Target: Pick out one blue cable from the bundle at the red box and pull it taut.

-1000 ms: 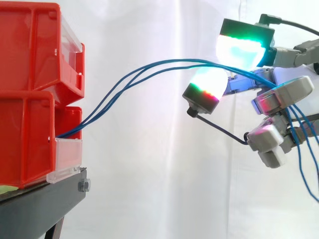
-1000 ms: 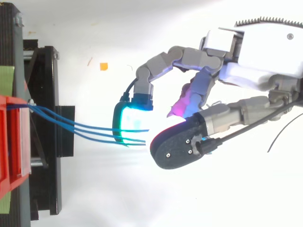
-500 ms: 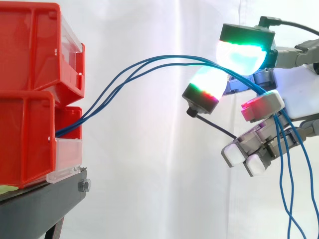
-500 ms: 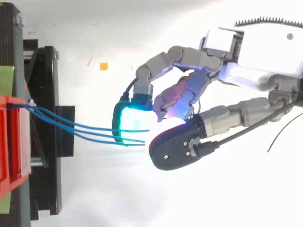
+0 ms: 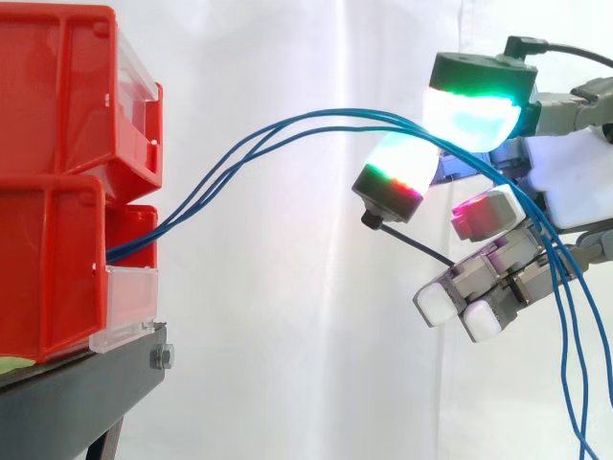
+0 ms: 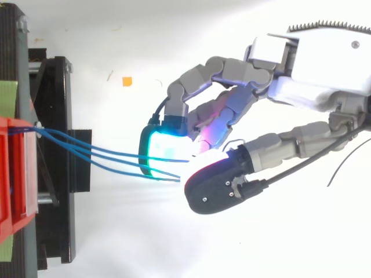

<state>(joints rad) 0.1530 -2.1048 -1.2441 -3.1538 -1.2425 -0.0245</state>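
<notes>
Checking in remotely: the blue cables (image 5: pixel 335 113) arc slack from the lower red bin (image 5: pixel 48 259) at the stand's (image 5: pixel 77 383) edge, run up into the hand (image 5: pixel 575 182), then dangle below it. I can't tell if it's actually gripping them.

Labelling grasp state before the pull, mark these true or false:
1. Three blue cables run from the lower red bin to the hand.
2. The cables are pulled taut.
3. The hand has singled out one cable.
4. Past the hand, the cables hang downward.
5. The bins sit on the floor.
1. True: three blue cables leave the lower red bin and reach the hand.
2. False: they rise in a loose arc, with slack.
3. False: all three pass together between the glowing pads, with the other fingers not curled round them.
4. True: in the side view they drop toward the bottom right.
5. False: the bins rest on a black stand.
</notes>
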